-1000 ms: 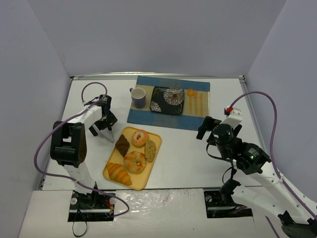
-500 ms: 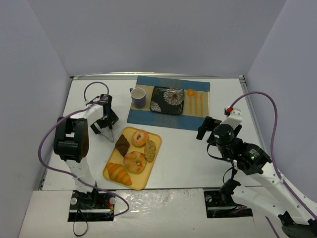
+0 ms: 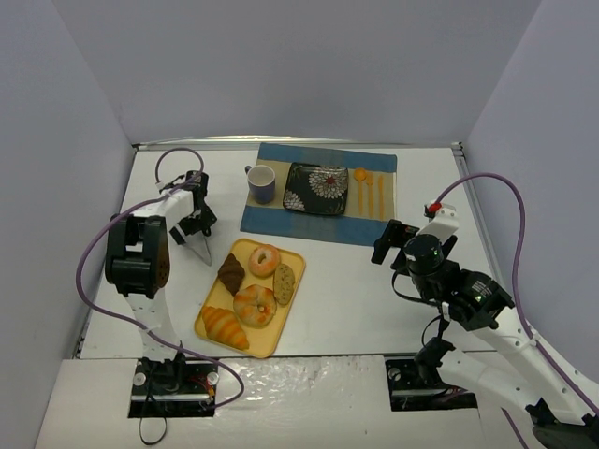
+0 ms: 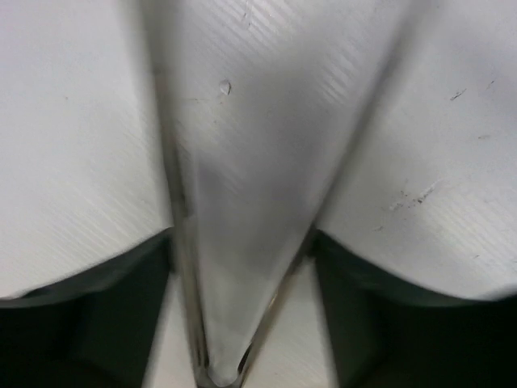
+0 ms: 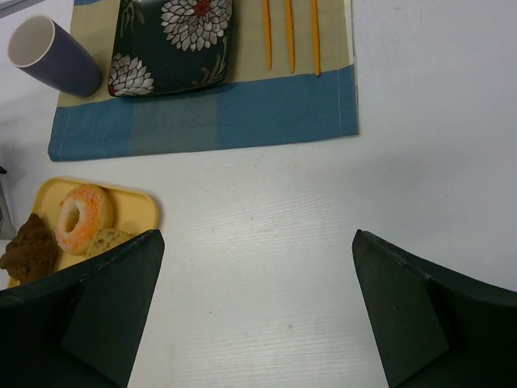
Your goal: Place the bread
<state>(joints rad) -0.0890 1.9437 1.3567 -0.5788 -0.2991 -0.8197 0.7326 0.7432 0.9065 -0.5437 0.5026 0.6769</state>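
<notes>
Bread [image 3: 230,273] lies on yellow tray [image 3: 296,260] — left claw [image 3: 192,242], right claw [image 5: 254,242] both spread, empty.

Even bright light; left wrist view blurred, shadowed

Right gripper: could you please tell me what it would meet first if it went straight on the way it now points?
Probably the bare table: the right gripper, fingers open, tilts down at the white surface short of the blue placemat, though depth is unclear.
</notes>
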